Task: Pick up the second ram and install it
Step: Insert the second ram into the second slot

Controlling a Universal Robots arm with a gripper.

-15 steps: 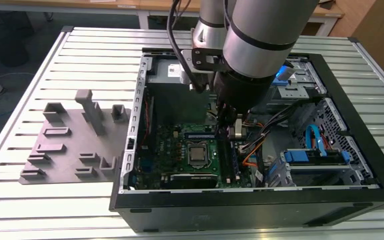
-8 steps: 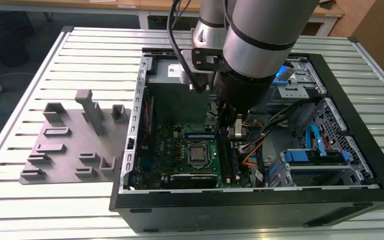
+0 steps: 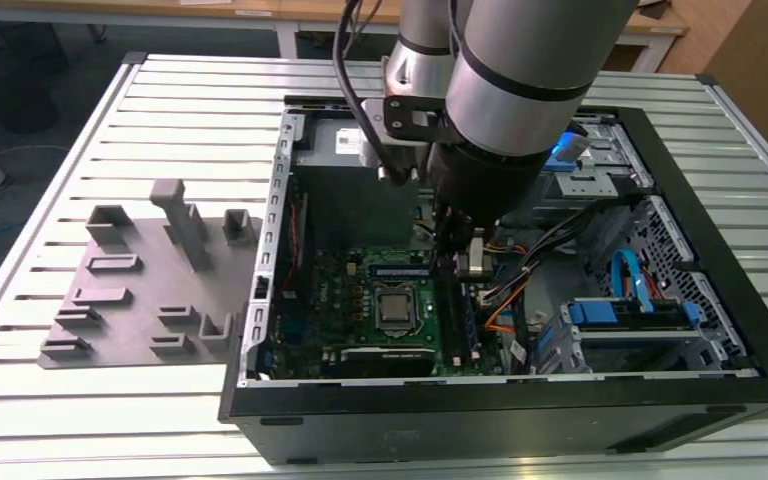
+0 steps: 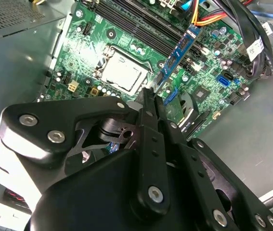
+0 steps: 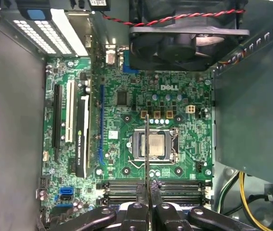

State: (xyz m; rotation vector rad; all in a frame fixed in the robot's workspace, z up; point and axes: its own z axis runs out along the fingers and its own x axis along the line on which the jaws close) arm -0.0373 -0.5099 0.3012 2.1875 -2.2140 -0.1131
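Pick-up looks done and the install step is in hand, I judge; the pincer [image 4: 150, 94] is clenched on the second ram [image 4: 175, 57], held edge-on inside the open case; in the exterior view it hangs at one o'clock from the processor socket [image 3: 395, 310], near the memory slots [image 5: 122, 185]; seating calls for the stick's edge square over a free slot.

Reaching steeply down from twelve o'clock of the exterior view with the arm [image 3: 518, 70]; pointing the gripper [image 3: 471, 255] straight downward; pinching the second ram [image 4: 179, 50] edge-on between closed fingers [image 5: 140, 196].
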